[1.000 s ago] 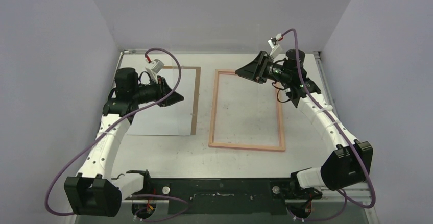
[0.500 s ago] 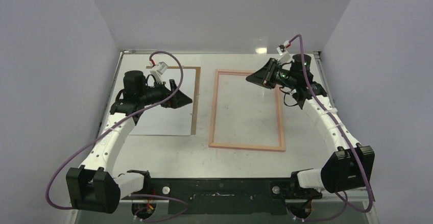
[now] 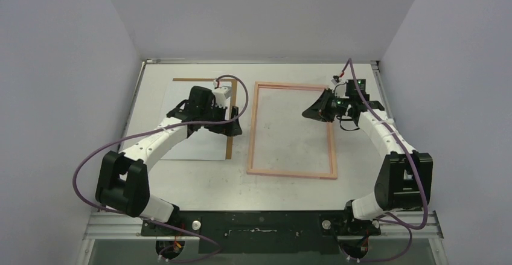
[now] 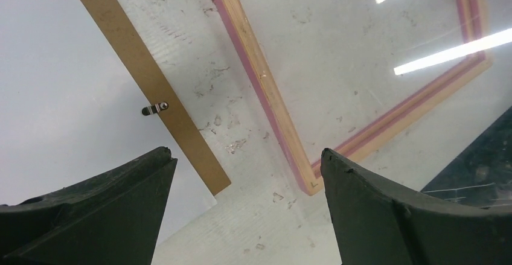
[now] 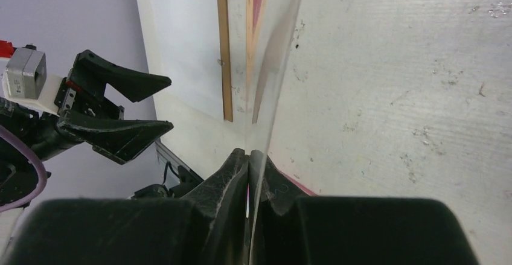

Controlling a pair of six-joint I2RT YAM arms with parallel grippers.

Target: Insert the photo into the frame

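Note:
The photo (image 3: pixel 196 145) lies white side up on the left half of the table, on a brown backing panel (image 3: pixel 229 147). To its right, the pink frame (image 3: pixel 252 132) lies flat, a clear pane (image 4: pixel 362 41) held above it. My left gripper (image 3: pixel 231 125) hangs open and empty over the gap between the panel's near right corner (image 4: pixel 211 177) and the frame's near left corner (image 4: pixel 308 183). My right gripper (image 3: pixel 308 113) is low at the frame's right side. In the right wrist view its fingers (image 5: pixel 232 168) are shut on a thin clear sheet edge (image 5: pixel 275 54), seemingly the pane.
A small metal clip (image 4: pixel 155 108) sits on the backing panel's strip. Grey walls close in the table on three sides. A black rail (image 3: pixel 265 223) with the arm bases runs along the near edge. The left gripper (image 5: pixel 169 103) shows in the right wrist view.
The left arm has swung right from over the photo to its right edge, and its gripper has opened. The right gripper has dropped towards the frame's right side and shut.

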